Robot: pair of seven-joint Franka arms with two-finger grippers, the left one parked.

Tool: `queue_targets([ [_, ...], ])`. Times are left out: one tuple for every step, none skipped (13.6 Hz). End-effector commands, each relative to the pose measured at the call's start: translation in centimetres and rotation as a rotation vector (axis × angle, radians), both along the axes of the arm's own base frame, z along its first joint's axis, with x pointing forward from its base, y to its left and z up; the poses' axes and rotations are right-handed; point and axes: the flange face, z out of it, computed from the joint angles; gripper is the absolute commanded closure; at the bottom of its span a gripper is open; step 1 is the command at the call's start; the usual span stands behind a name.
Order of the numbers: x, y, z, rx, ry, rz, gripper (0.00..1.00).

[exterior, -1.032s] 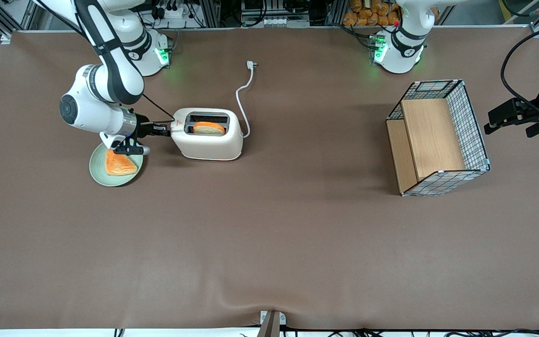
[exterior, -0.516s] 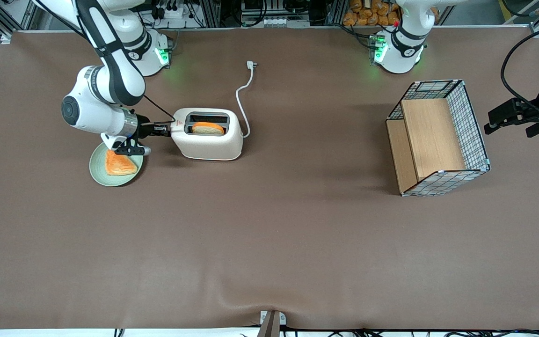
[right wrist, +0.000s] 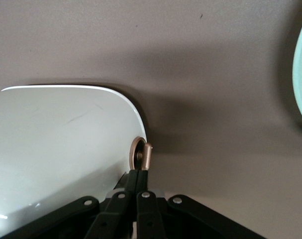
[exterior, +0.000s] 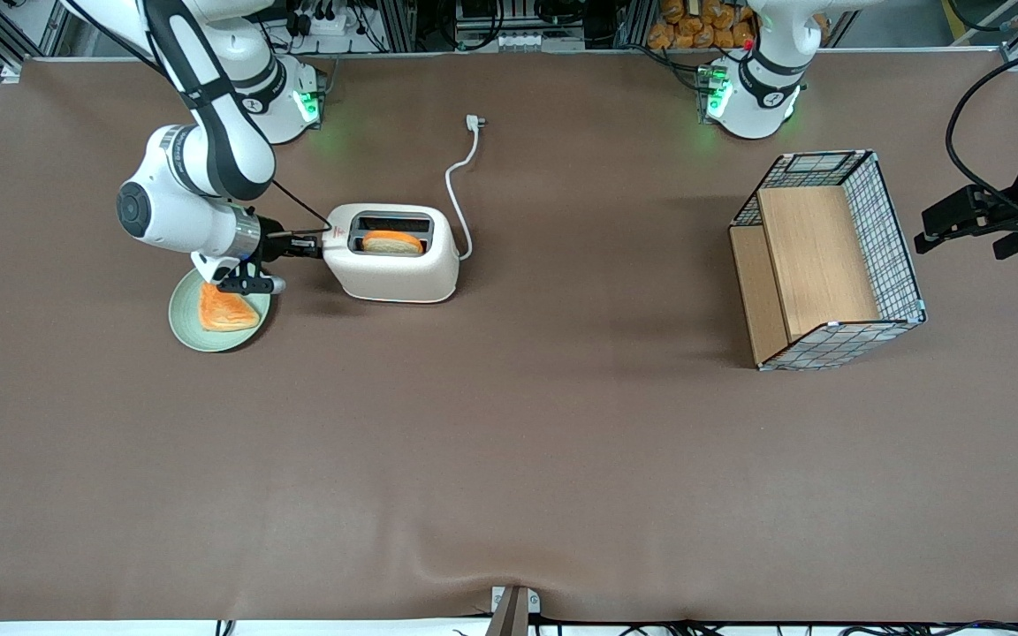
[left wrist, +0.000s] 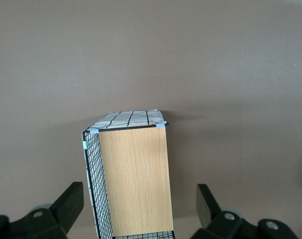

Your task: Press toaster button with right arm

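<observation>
Toward the working arm's end of the tabletop (exterior: 509, 459): toaster (exterior: 394, 265), bread slice (exterior: 393, 242) in one slot. Pincer (exterior: 313, 248) at its narrow end, fingers pressed together, tips touching the toaster button (right wrist: 147, 155). Green plate (exterior: 184, 325) beside it.

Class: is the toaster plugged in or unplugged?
Unplugged. The toaster's white cord ends in a plug lying loose on the table; the shut gripper sits at its narrow end.
</observation>
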Motion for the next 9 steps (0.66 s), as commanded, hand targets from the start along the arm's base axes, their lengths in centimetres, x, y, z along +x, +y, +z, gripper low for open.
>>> queue_targets([
  [-0.24,0.72,-2.50,0.003,-0.046,0.045,1.00],
  [-0.28,0.73,-2.51,0.004,-0.044,0.045,1.00],
  [-0.26,0.67,-2.51,0.004,-0.044,0.044,1.00],
  [-0.20,0.68,-2.46,0.004,-0.045,0.044,1.00],
  [-0.24,0.71,-2.42,0.006,-0.042,0.045,1.00],
  [-0.21,0.75,-2.32,0.008,-0.042,0.048,1.00],
  [-0.11,0.66,-2.08,0.012,-0.047,0.051,1.00],
  [-0.09,0.60,-1.94,0.017,-0.045,0.056,1.00],
  [-0.07,0.60,-1.79,0.020,-0.043,0.057,1.00],
])
